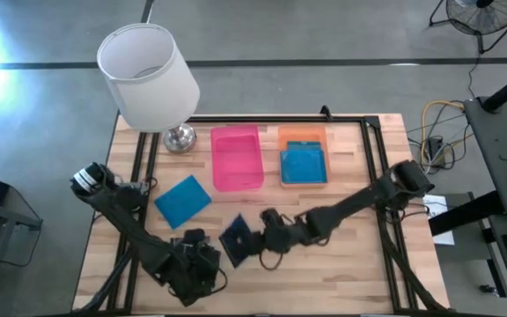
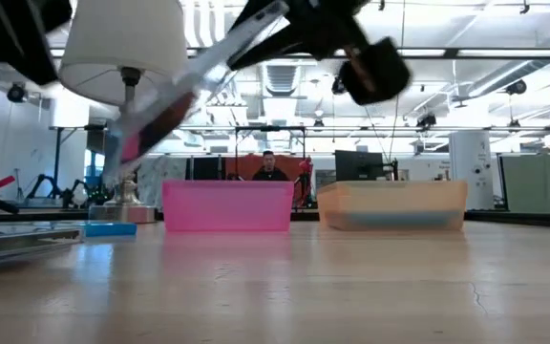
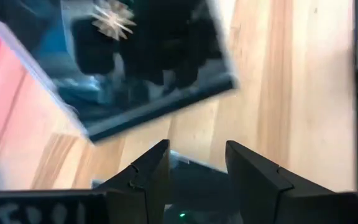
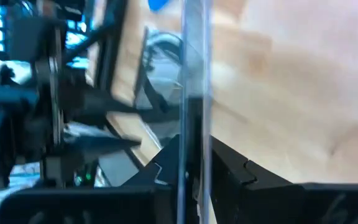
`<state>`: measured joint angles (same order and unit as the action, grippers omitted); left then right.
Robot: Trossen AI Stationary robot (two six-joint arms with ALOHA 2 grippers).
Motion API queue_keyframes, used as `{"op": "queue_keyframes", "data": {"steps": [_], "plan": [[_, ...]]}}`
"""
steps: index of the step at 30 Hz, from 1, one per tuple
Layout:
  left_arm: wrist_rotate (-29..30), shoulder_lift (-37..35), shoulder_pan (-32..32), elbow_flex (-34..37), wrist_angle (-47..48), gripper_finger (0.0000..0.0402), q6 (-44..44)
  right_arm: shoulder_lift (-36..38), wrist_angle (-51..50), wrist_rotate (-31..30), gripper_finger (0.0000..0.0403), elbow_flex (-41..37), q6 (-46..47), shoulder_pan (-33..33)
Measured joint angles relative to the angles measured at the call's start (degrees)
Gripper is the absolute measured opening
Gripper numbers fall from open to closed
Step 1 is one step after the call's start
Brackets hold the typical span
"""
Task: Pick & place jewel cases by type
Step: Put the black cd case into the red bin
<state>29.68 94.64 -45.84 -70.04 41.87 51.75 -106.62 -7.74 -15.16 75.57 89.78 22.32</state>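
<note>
I see the clear case (image 1: 236, 239) held by my right end effector (image 1: 262, 236), which is closed on its edge. In the right wrist view the case (image 4: 191, 93) stands edge-on between the two fingers (image 4: 229, 165), so it is gripped firmly. In the low view this case (image 2: 175, 96) is lifted off the bench (image 1: 350, 264) and tilted, one corner lower than the other.

Just beside the right end effector, on the side of the left arm, is my left end effector (image 1: 202, 257), raised well above the near part of the bench. Its fingers (image 3: 253, 171) are a moderate gap apart and hold nothing; the lifted case (image 3: 148, 68) shows ahead of them.

A blue case (image 1: 183, 200) lies flat on the bench, away from both end effectors, toward the lamp (image 1: 148, 77). Another blue case (image 1: 304, 165) lies inside the orange tray (image 1: 302, 135), farther from the right end effector. The pink tray (image 1: 237, 158) stands just beside the orange one.
</note>
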Motion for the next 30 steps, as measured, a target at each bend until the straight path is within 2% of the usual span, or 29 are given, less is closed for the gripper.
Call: {"op": "queue_keyframes", "data": {"steps": [10,16,24,30], "plan": [[11.9,-6.1,-7.5,0.0,7.2,0.0139,20.3,6.1,-0.2,0.0,0.0052,0.0,-9.4,-13.5],[14.9,-6.9,-9.1,0.0,7.1,0.0139,24.9,7.5,2.4,-1.5,0.0052,0.0,-11.7,-22.2],[15.4,-6.8,-10.0,0.0,8.2,0.0139,25.5,2.2,6.3,-1.0,0.0052,0.0,-10.7,-31.0],[15.3,-6.8,-11.2,1.9,9.6,0.0139,32.0,-5.3,13.5,4.6,0.0052,0.0,-7.6,-33.7]]}}
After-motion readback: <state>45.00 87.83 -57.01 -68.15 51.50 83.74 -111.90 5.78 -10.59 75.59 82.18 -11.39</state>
